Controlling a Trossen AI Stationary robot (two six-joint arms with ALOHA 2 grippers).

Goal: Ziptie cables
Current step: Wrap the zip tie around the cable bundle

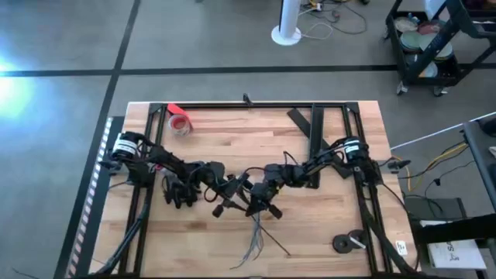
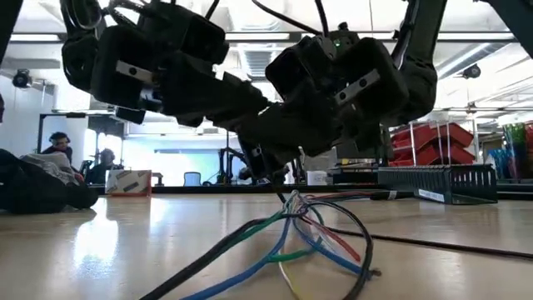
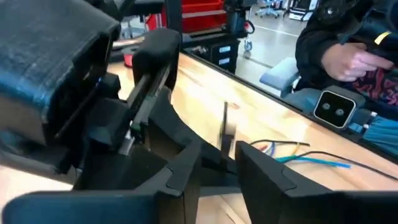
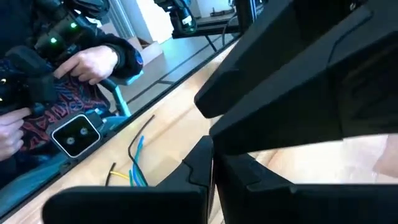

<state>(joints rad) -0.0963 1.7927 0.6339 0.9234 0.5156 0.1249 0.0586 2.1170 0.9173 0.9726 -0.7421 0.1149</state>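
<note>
bench (image 1: 325, 232) first – both arms meet over its middle. the cables (image 1: 256, 242) trail from just under the grippers toward the front edge, long axis front-to-back. left gripper (image 1: 225, 203) and right gripper (image 1: 260, 203) sit about equally near; i cannot tell their finger state, nor pick out the ziptie.

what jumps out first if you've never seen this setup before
Both dark arms crowd together at the middle of the wooden table, the left gripper and right gripper nearly meeting. Just below them, the cables fan out in green, blue and dark strands toward the table's near edge. A red tape roll sits near the far-left corner.
</note>
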